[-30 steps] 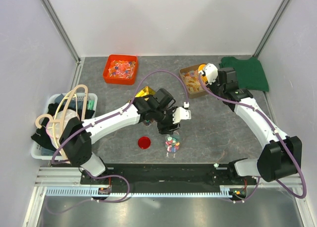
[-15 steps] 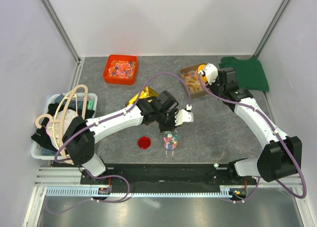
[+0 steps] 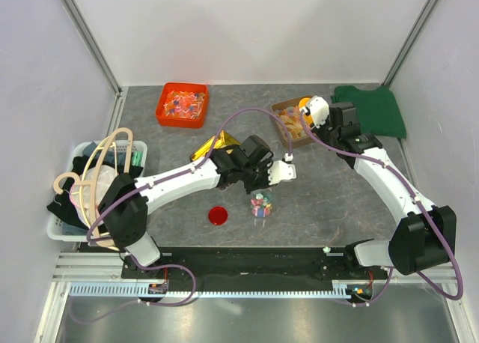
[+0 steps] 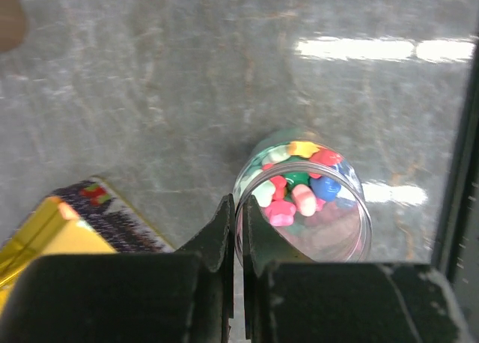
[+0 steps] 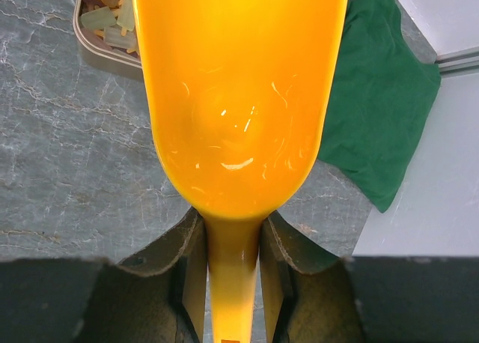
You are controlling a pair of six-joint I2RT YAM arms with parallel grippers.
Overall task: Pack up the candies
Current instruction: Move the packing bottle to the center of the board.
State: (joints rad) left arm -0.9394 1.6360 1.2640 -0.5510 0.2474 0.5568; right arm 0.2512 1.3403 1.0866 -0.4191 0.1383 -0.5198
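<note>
While the left gripper (image 4: pixel 238 217) pinches the rim of the clear jar (image 4: pixel 333 234) | jar holds mixed candies (image 4: pixel 299 186) | right gripper (image 5: pixel 232 242) clamps empty orange scoop (image 5: pixel 239 96) by brown tray (image 5: pixel 77 10) of gummies (image 5: pixel 105 17)

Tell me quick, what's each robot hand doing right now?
Left gripper: closed on the rim of the clear jar of candies.
Right gripper: closed on the handle of the orange scoop.

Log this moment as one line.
left gripper: shut on jar rim | jar: open, candies inside | right gripper: holds empty scoop | red lid: on table
</note>
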